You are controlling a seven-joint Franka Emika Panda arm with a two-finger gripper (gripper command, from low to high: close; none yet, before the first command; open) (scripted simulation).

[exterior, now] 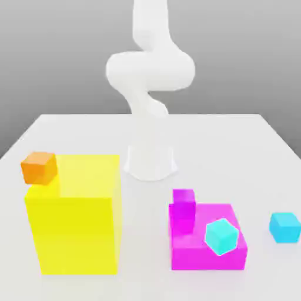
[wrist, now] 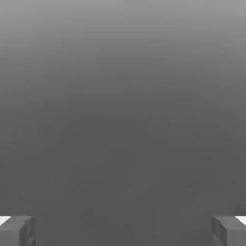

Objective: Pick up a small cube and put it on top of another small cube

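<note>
Nothing is done yet: the end effector point(wrist: 123, 230) hangs with fingers wide apart and empty, while the blue cube point(exterior: 285, 227) sits on the table point(exterior: 70, 126), right of the magenta block point(exterior: 226, 256).

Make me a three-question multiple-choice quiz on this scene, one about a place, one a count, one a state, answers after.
1. Where is the orange cube?
A. on the yellow block
B. on the table
C. on the pink block

2. How many small cubes are there?
A. two
B. four
C. five

3. How do the fingers stand?
A. shut
B. gripping a cube
C. wide apart, holding nothing

Answers: 1 A, it sits on the yellow block's corner. 2 B, orange, purple, turquoise and sky-blue. 3 C, the hand view shows a bare gap between them.
</note>
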